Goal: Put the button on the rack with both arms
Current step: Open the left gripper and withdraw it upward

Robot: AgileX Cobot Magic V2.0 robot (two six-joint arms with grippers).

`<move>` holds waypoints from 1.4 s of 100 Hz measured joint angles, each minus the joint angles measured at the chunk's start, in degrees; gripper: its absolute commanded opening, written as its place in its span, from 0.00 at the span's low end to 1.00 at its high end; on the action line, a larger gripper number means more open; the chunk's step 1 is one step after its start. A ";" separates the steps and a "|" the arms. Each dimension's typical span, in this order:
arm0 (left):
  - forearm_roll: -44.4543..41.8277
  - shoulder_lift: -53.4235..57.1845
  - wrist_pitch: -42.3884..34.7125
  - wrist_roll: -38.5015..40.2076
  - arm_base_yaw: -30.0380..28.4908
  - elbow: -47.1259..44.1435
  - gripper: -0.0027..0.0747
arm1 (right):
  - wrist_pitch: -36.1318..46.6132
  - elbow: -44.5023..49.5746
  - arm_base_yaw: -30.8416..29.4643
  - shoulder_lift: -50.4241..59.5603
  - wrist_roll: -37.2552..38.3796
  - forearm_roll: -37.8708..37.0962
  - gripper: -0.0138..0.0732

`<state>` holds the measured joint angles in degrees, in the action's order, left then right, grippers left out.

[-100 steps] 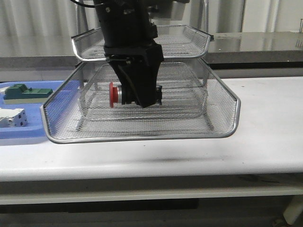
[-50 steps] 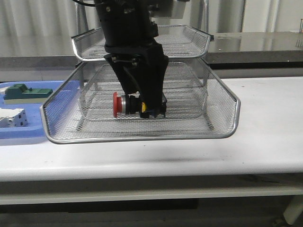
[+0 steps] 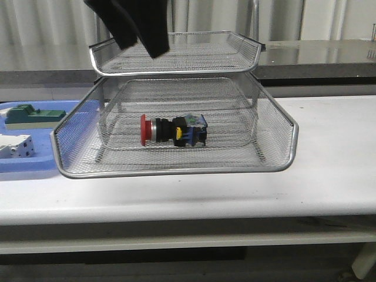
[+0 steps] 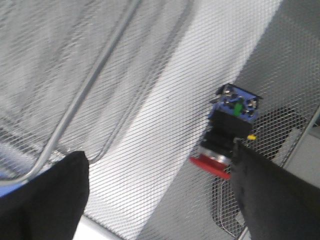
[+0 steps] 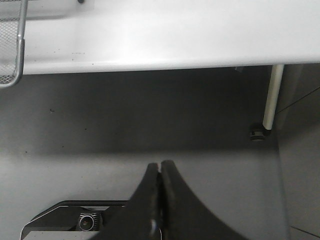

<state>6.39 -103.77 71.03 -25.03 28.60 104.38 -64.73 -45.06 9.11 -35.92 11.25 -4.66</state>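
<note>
One button (image 3: 171, 130) is seen lying on its side in the pulled-out lower tray of the wire-mesh rack (image 3: 276, 154), red mushroom cap toward the robot's left, black body with blue and yellow bits toward the right; nothing is gripping it. In the left wrist view the same button (image 4: 227, 132) rests on the mesh floor, its red cap partly covered by one dark finger. The left hand (image 4: 160, 195) is held above the tray with its two fingers (image 4: 47, 200) set wide apart and nothing between them; in the front view only its black tips (image 3: 138, 26) are visible at the top edge, in front of the upper tray. The right hand (image 5: 160, 200) is seen only in its own wrist view, fingers pressed together and empty, pointed down at the floor beyond the edge of the white bench (image 5: 175, 35). To the robot's left of the rack, a blue plastic tray (image 3: 29, 167) on the bench carries a green-and-beige block (image 3: 32, 114) and a white block (image 3: 14, 145).
</note>
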 measured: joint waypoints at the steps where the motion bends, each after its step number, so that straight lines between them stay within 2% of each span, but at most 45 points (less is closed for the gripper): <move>1: 0.11 0.25 0.10 0.07 -0.56 -0.12 0.76 | 0.00 0.00 0.00 0.00 0.00 0.00 0.08; 19: 1.01 6.67 0.22 1.54 -8.22 -4.06 0.76 | 0.00 0.00 0.00 0.00 0.00 0.00 0.08; 39: 4.00 14.51 -0.19 1.88 -18.37 -14.07 0.76 | 0.00 0.00 0.00 0.00 0.00 0.00 0.08; 64: 7.45 27.22 -12.37 1.88 -26.99 -32.60 0.76 | 0.00 0.00 0.00 0.00 0.00 0.00 0.08; 112: 12.10 53.27 -45.44 1.88 -28.44 -67.65 0.76 | -0.10 0.00 0.00 0.00 0.00 0.00 0.08; 126: 13.85 60.38 -50.78 1.88 -28.44 -74.45 0.76 | -0.10 0.00 0.00 0.00 0.00 0.00 0.08; 140: 14.59 67.18 -52.59 1.88 -28.44 -78.99 0.76 | -0.10 0.00 0.00 0.00 0.00 0.00 0.08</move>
<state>20.98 -36.59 18.44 -23.15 0.16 25.39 -64.83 -45.06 9.11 -35.92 11.25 -4.66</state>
